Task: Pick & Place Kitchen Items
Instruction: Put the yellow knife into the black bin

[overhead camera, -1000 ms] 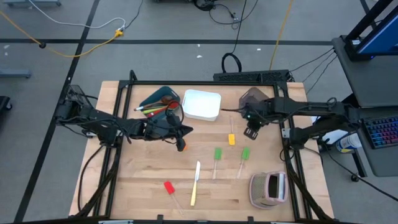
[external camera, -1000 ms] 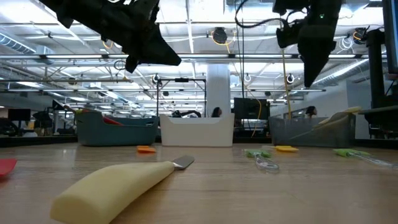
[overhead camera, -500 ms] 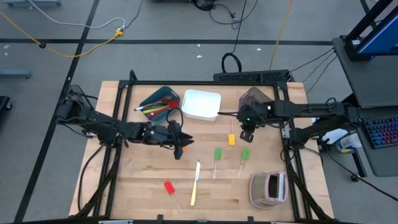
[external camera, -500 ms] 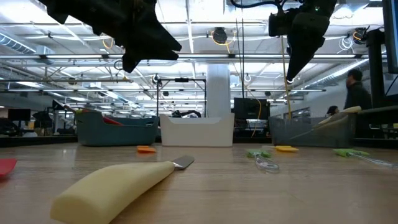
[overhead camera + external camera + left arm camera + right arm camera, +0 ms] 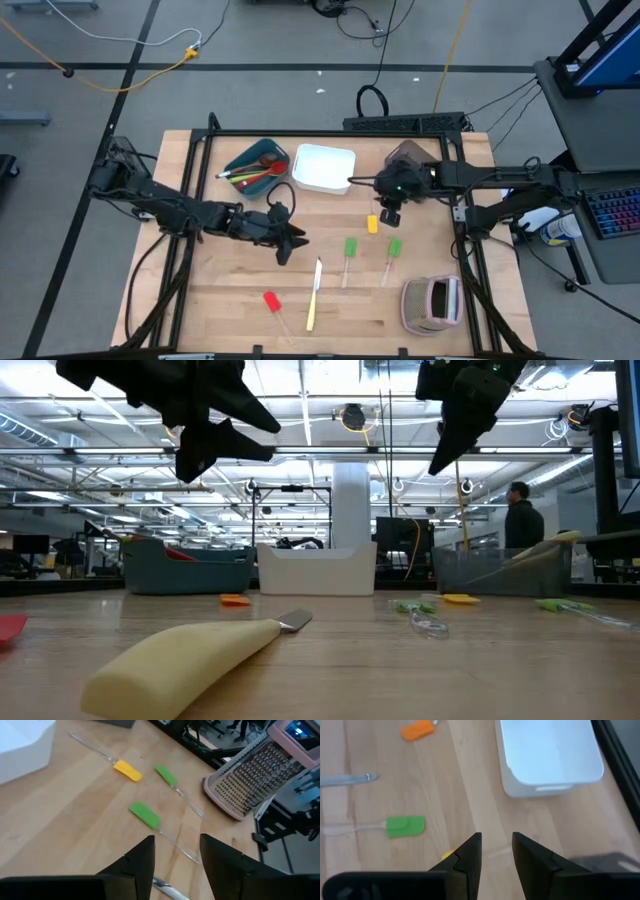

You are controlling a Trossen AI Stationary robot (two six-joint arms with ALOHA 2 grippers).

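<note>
Both arms have shifted since a second ago: the left end effector (image 5: pixel 287 243) has slid out toward the middle of the worktop (image 5: pixel 220 290), and the right end effector (image 5: pixel 388 213) has swung leftward, nearer the white bin (image 5: pixel 323 169). Reaching in from the left edge, the left arm holds empty fingers apart well above the bare wood near the knife's tip. Bare wood lies open around the red spatula (image 5: pixel 271 301). The two green spatulas (image 5: pixel 350 248) lie between knife and grater (image 5: pixel 432 305). The right fingers, apart and empty, hover over the yellow spatula (image 5: pixel 372 224).
</note>
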